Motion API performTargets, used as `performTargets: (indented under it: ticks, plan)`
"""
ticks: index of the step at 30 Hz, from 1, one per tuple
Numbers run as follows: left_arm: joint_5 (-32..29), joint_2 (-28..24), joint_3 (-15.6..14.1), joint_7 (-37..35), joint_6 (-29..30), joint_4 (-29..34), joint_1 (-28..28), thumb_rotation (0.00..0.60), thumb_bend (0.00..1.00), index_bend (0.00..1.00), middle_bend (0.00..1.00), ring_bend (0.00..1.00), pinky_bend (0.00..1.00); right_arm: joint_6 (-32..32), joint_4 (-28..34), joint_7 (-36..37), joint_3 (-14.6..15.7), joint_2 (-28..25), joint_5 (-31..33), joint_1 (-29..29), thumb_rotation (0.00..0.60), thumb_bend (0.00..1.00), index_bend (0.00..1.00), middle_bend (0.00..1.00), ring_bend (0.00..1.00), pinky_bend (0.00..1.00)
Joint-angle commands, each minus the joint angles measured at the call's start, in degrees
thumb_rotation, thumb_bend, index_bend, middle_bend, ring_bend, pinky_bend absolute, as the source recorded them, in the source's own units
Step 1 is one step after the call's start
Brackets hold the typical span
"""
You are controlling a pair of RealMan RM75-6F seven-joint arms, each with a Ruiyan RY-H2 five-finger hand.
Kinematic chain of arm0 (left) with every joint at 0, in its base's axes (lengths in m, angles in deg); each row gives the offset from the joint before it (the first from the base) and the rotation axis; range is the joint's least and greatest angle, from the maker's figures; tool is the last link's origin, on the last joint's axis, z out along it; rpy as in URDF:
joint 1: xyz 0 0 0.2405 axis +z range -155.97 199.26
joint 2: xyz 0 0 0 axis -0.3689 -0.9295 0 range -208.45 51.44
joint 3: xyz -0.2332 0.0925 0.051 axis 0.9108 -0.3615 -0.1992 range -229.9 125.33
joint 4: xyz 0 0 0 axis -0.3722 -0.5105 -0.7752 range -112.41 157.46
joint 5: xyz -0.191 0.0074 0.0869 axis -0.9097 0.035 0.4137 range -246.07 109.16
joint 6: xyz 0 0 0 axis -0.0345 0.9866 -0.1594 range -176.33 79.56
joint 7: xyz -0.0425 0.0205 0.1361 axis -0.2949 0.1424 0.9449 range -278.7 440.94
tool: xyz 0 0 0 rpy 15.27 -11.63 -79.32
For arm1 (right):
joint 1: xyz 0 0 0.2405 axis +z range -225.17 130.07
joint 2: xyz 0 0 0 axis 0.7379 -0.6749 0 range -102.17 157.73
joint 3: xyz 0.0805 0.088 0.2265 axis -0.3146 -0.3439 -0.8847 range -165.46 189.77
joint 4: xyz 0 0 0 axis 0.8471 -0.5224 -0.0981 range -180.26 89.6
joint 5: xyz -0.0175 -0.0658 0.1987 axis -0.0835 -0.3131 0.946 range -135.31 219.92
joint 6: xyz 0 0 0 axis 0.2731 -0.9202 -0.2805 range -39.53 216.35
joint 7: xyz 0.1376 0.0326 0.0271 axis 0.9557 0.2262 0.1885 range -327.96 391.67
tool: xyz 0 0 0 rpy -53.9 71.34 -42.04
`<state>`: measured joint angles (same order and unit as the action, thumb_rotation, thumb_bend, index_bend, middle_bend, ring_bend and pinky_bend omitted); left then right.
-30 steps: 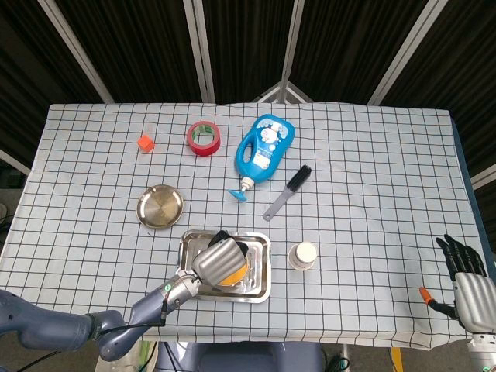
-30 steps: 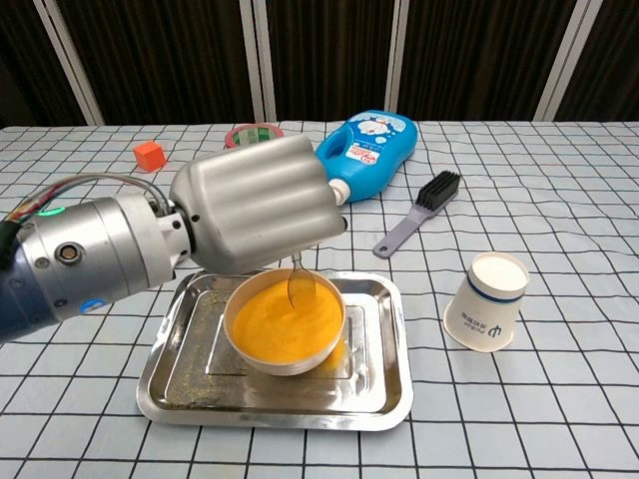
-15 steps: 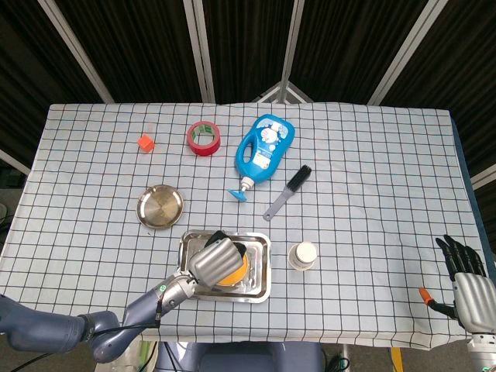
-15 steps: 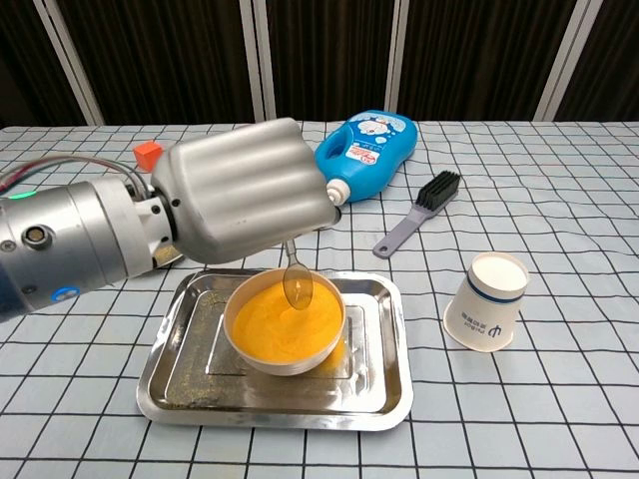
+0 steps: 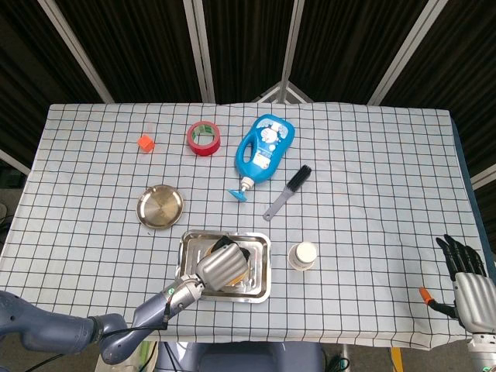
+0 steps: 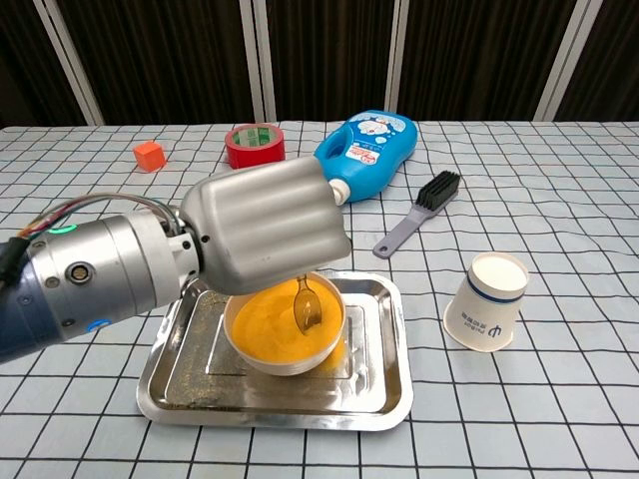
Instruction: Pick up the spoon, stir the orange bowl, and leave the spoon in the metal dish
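Right now I count one of everything: one orange bowl [image 6: 286, 332] sitting in one steel tray [image 6: 379, 394] near the desk's front edge, one spoon [image 6: 306, 307], one round metal dish [image 5: 160, 207] toward the left edge, plus a red tape roll [image 6: 254, 145], a blue bottle [image 6: 367, 150], a brush [image 6: 420, 211], a paper cup [image 6: 486, 300] and a small orange cube [image 6: 149, 155]. Since half a second ago my left hand [image 6: 267, 238] has dropped lower, and the spoon's tip now dips into the orange contents rather than hanging above them. That hand is curled around the spoon's handle (the grip itself is hidden under the knuckles). My right hand [image 5: 467, 288] hangs off the desk's right front corner, fingers spread, holding nothing.
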<state>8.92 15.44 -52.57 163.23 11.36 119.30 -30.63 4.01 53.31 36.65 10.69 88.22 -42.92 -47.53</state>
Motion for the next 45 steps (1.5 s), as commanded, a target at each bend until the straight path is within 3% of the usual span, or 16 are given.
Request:
performTargets:
  ticks: [1, 12, 22, 45]
  plan:
    - [-0.5, -0.1, 0.1, -0.1, 0.0, -0.6, 0.2, 0.600, 0.65, 0.80, 1.00, 1.00, 1.00, 0.0, 0.0, -0.1, 0.0, 0.0, -0.1, 0.0, 0.600, 0.31, 0.00, 0.00, 0.00, 0.00]
    - [-0.6, -1.1, -0.2, -1.3, 0.3, -2.7, 1.0, 0.600, 0.65, 0.80, 1.00, 1.00, 1.00, 0.0, 0.0, -0.2, 0.0, 0.1, 0.1, 0.0, 0.600, 0.31, 0.00, 0.00, 0.00, 0.00]
    - [1.4, -2.5, 0.9, -5.8, 1.2, -0.7, 1.2, 0.600, 0.65, 0.80, 1.00, 1.00, 1.00, 0.0, 0.0, -0.3, 0.0, 0.1, 0.1, 0.0, 0.600, 0.31, 0.00, 0.00, 0.00, 0.00]
    - [3.6, -2.6, -0.4, -5.4, -0.1, 0.4, 1.9, 0.600, 0.65, 0.80, 1.00, 1.00, 1.00, 0.2, 0.1, -0.2, 0.0, 0.1, 0.2, 0.0, 0.600, 0.31, 0.00, 0.00, 0.00, 0.00]
